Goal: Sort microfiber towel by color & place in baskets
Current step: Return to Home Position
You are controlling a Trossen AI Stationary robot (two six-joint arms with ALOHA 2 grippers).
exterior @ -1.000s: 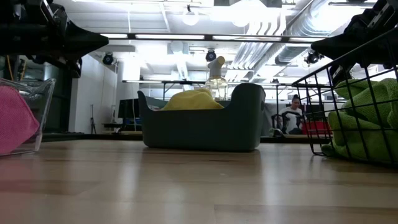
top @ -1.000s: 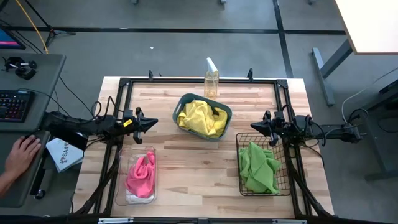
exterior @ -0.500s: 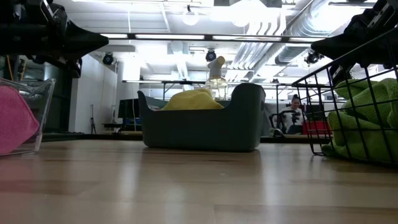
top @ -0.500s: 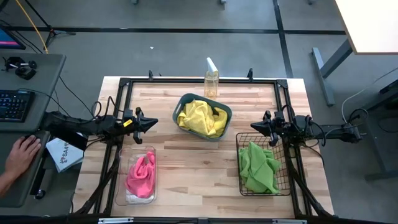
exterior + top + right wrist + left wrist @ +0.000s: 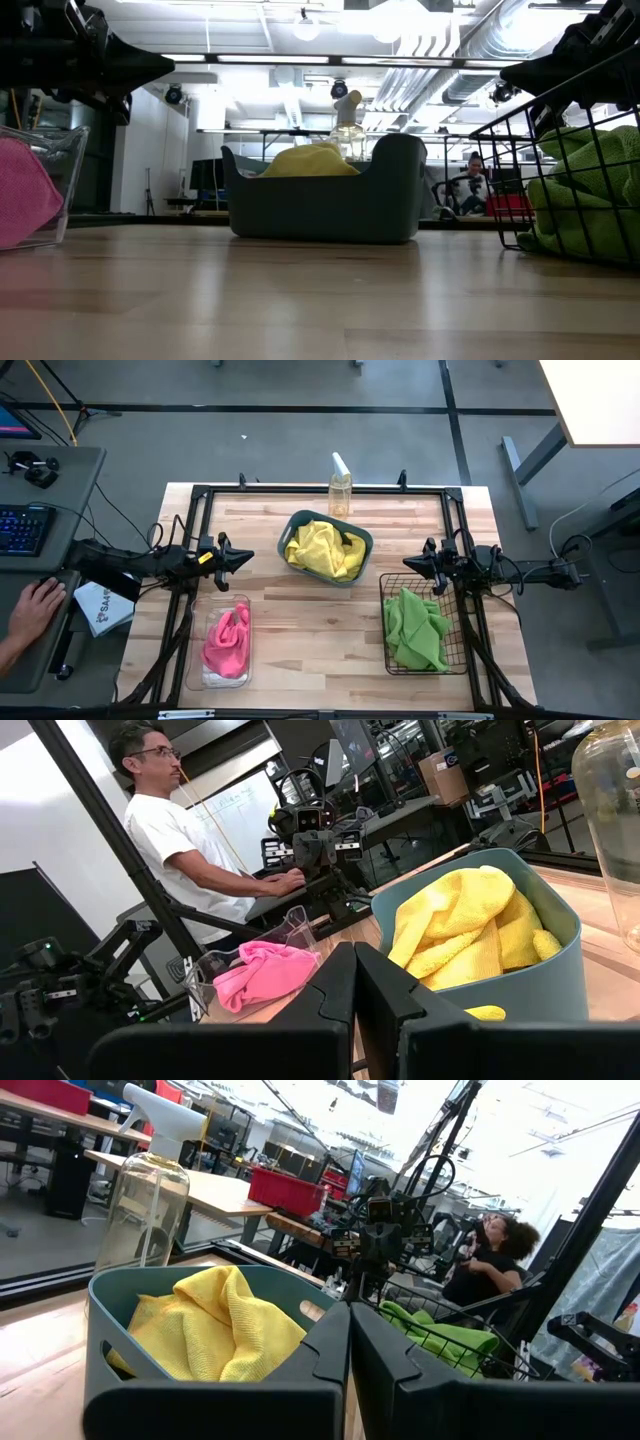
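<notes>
A yellow towel (image 5: 326,549) fills the teal tub (image 5: 362,541) at the table's far middle. A pink towel (image 5: 228,641) lies in the clear tub (image 5: 196,630) near the left edge, and a green towel (image 5: 415,628) lies in the black wire basket (image 5: 460,650) on the right. My left gripper (image 5: 247,556) hovers shut above the table, just beyond the clear tub's far end. My right gripper (image 5: 410,564) hovers shut over the wire basket's far rim. In the wrist views both sets of fingers, left (image 5: 349,1342) and right (image 5: 356,982), are closed on nothing.
A clear spray bottle (image 5: 340,487) stands at the far edge behind the teal tub. A black frame (image 5: 300,490) runs around the table. A person's hand (image 5: 35,603) rests at a desk left of the table. Bare wood lies between the tubs (image 5: 315,635).
</notes>
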